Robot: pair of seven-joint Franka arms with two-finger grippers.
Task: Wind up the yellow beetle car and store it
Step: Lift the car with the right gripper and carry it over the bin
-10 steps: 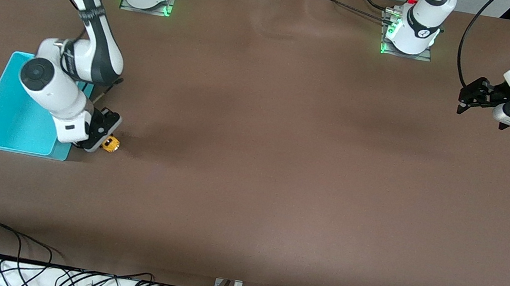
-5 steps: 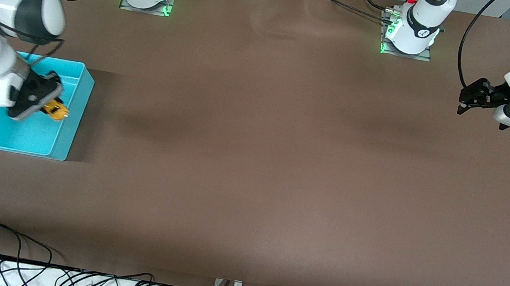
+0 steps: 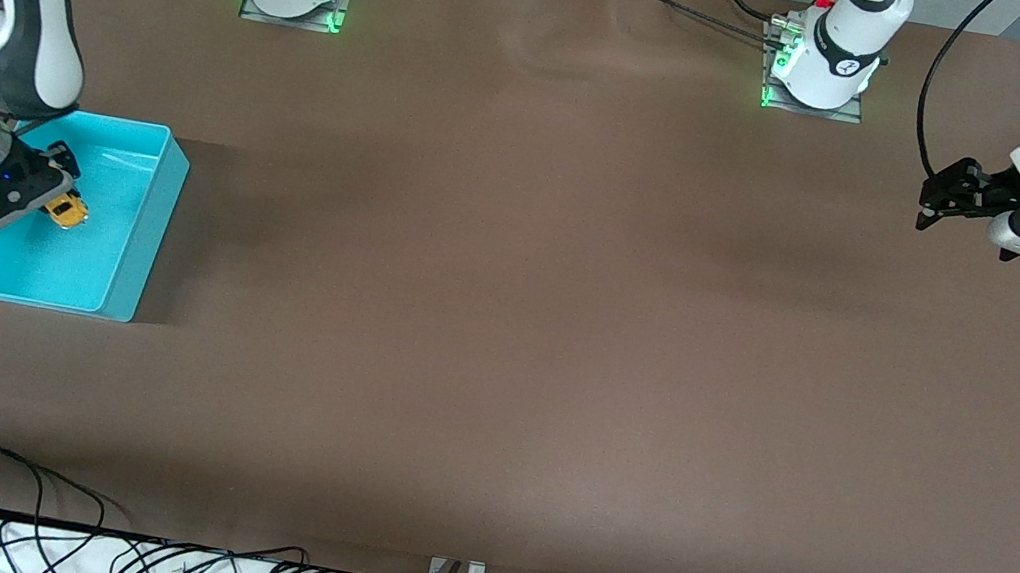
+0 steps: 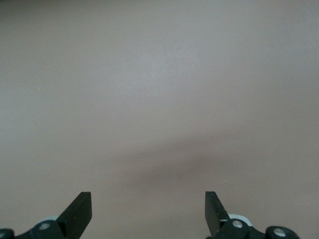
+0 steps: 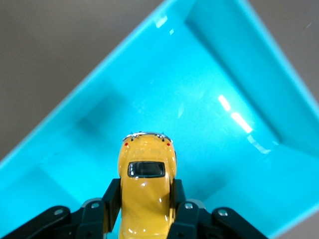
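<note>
Hovering over the turquoise bin, right gripper clamped on yellow beetle car, release pending; left gripper waiting wide open above tabletop edge.

1. The bin sits on the counter at the right arm's end.
2. The yellow beetle car, clamped in the right gripper, is over the bin.
3. The left gripper waits over the counter's other end, well apart from the bin.

I see the yellow beetle car has glossy painted body. The turquoise bin looks as smooth shiny plastic. The brown table cover is matt.
</note>
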